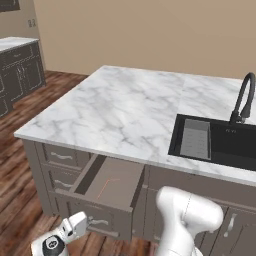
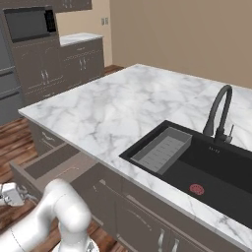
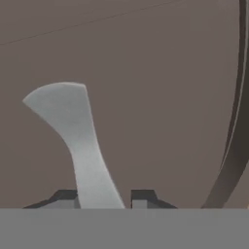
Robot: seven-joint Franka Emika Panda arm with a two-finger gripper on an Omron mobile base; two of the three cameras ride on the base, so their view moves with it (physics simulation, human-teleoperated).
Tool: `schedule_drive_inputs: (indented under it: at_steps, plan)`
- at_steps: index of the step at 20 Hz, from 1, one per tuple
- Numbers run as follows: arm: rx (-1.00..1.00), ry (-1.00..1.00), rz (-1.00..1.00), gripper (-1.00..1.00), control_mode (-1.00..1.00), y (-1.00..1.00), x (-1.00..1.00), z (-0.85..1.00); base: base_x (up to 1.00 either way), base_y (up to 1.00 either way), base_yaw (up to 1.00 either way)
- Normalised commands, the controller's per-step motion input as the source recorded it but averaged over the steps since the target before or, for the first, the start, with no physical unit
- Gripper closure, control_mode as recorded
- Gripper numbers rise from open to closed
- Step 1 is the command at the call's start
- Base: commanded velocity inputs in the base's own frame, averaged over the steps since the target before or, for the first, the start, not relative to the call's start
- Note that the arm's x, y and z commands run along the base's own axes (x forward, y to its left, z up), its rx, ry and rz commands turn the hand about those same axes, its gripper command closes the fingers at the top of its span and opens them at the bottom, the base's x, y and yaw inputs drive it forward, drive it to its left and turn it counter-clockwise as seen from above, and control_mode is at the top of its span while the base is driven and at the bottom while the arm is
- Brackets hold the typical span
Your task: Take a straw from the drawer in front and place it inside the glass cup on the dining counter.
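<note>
No legible markings. One drawer [image 1: 107,187] stands open below the dining counter [image 1: 125,110]; one straw [image 1: 106,184] lies inside. Gripper [image 3: 103,197] straddles the silver handle [image 3: 73,136] (contact unclear).

Drawer handle [image 3: 80,141] cut off below

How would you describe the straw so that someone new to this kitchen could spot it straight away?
Start at the white marble dining counter with the black sink set into it. Below its front edge, left of the sink, one wide grey-brown drawer stands pulled open. The straw is the thin pinkish-red line lying on the drawer's flat floor, the only coloured thing inside it.
</note>
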Motion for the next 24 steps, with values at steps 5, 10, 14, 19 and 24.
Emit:
schedule_drive_inputs:
  at_steps: [5,10,14,19,24]
  plan:
    - [0.00,0.02,-0.01,-1.00,-1.00,0.56,-0.41,0.03,0.00,0.00,0.00]
    - [0.21,0.34,0.00,-1.00,-1.00,0.16,-0.08,0.09,0.00,0.00,0.00]
    - [0.38,0.54,0.00,-1.00,-1.00,0.16,-0.04,0.25,0.00,0.00,0.00]
    - [0.37,0.31,0.00,-1.00,-1.00,0.10,-0.39,0.52,0.00,0.00,0.00]
    - [0.28,0.01,0.00,-1.00,-1.00,0.00,-0.59,0.93,0.00,0.00,0.00]
